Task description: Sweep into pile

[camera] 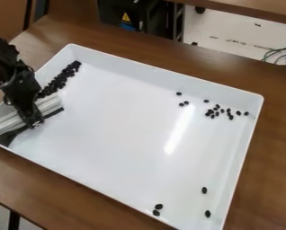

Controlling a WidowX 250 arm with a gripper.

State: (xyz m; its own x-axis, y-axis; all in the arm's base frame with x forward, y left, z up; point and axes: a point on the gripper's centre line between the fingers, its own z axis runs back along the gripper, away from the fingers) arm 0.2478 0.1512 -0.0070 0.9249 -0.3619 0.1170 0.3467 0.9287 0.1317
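"Over the left side of the big white plastic tray [165,68], what have we got?"

"The black two-finger hand [34,122], pointing down at the end of the black robot arm [12,74]. It's closed on a long, pale straight bar [13,120] with a dark strip along its near edge."

"How does the bar lie?"

"At a slant across the tray's left corner, one end toward the middle of the tray."

"And the stuff to be swept?"

"Small black oval pieces [60,79]. Most are heaped in a thick line against the tray's left wall, running from near its far left corner down to the bar."

"Most, you say. Where are the others?"

"A loose cluster [216,111] sits near the tray's far right corner, with three pieces [181,104] a bit to its left. Toward the tray's near right corner there are four more: two close together [158,209], and two apart from each other [204,190], nearer the right wall."

"What's under the tray?"

"A brown wooden surface [280,157]. Beyond the tray's far side stands black equipment [112,11] with a yellow triangular label [126,17], and some thin wires [280,55] hang farther right."
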